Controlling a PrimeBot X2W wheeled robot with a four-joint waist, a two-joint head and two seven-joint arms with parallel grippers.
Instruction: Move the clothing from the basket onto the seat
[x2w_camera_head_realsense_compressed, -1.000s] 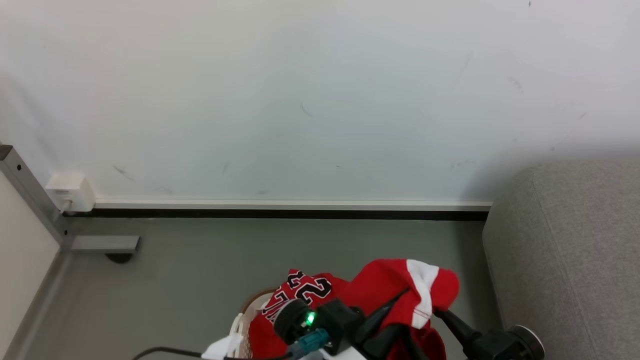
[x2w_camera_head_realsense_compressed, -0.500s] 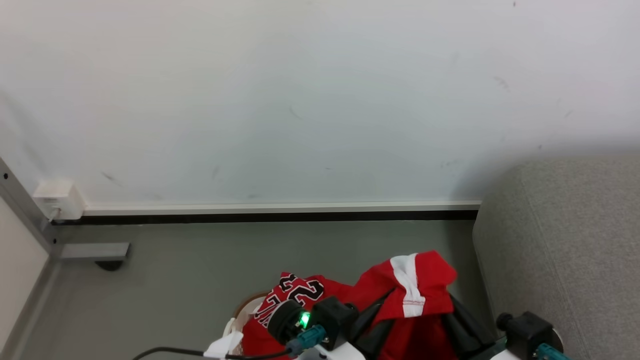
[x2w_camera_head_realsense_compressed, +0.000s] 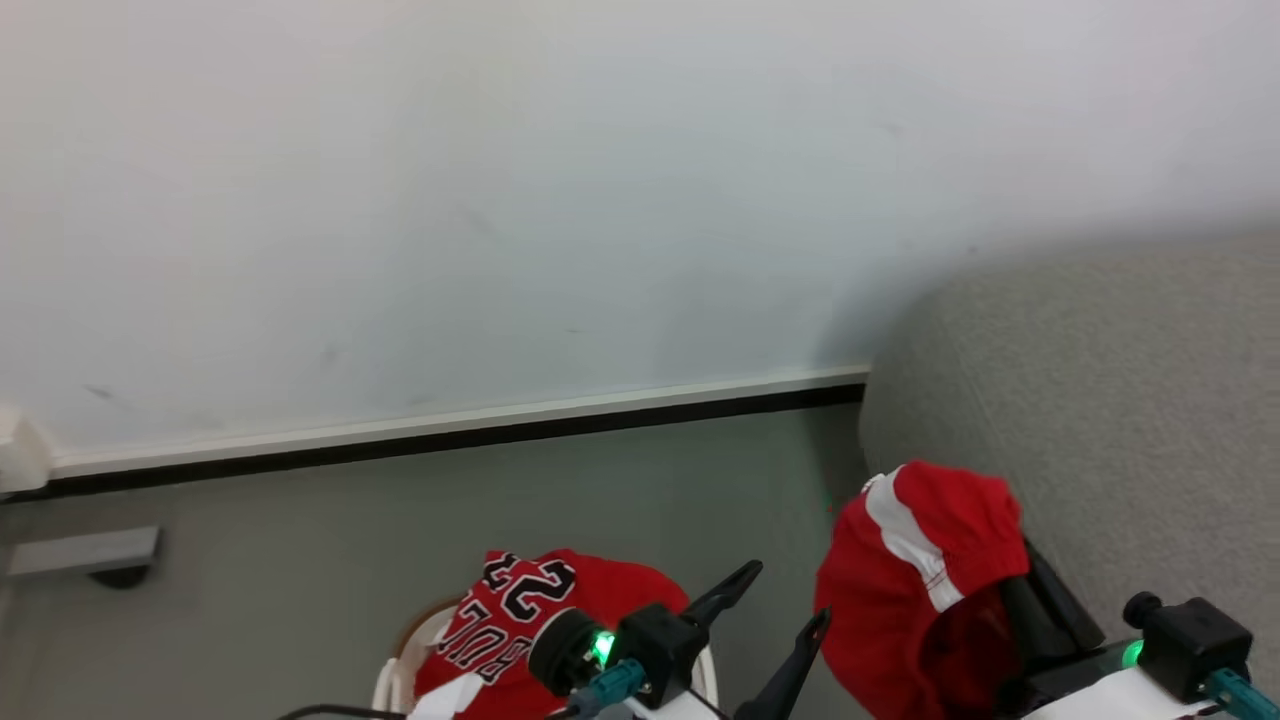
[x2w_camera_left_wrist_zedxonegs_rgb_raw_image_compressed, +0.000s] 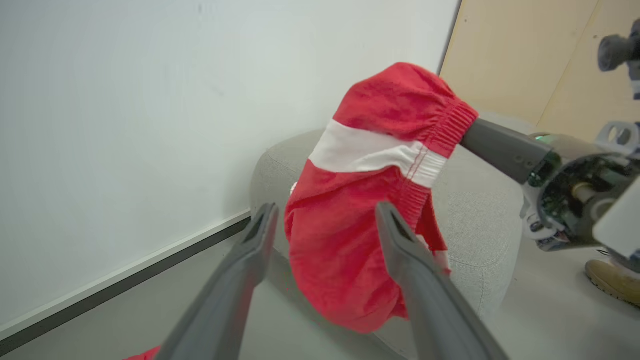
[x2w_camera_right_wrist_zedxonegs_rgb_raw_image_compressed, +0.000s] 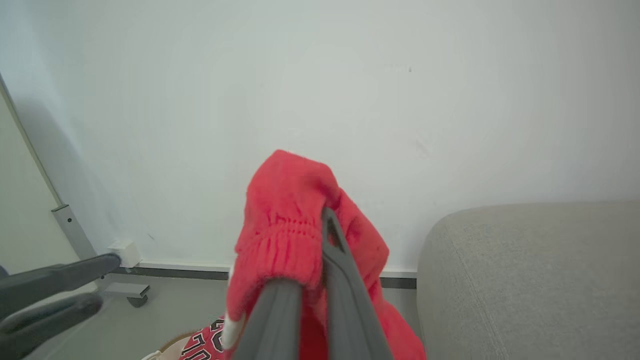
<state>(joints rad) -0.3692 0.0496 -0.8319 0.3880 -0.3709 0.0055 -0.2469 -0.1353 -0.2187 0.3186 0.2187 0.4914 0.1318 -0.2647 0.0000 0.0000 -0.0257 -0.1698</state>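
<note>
Just beside the rounded end of the light-grey seat (x2w_camera_head_realsense_compressed: 1100, 400), and lifted clear of the cream basket (x2w_camera_head_realsense_compressed: 395, 672) farther from the seat, a striped garment (x2w_camera_head_realsense_compressed: 930, 560) hangs bunched over the right gripper (x2w_camera_right_wrist_zedxonegs_rgb_raw_image_compressed: 322, 225), whose fingers pinch its elastic band. It is bright red with a broad white stripe. A red jersey (x2w_camera_head_realsense_compressed: 520, 610) with black, white-edged numerals lies in the basket. The left gripper (x2w_camera_left_wrist_zedxonegs_rgb_raw_image_compressed: 326, 209), fingers spread and empty, points at the garment.

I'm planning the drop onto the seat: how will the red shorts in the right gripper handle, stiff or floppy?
Probably floppy: the red shorts sag in folds from the right gripper. Likely light, since one pinch at the elastic waistband carries them. They should slump where released onto the grey seat.
</note>
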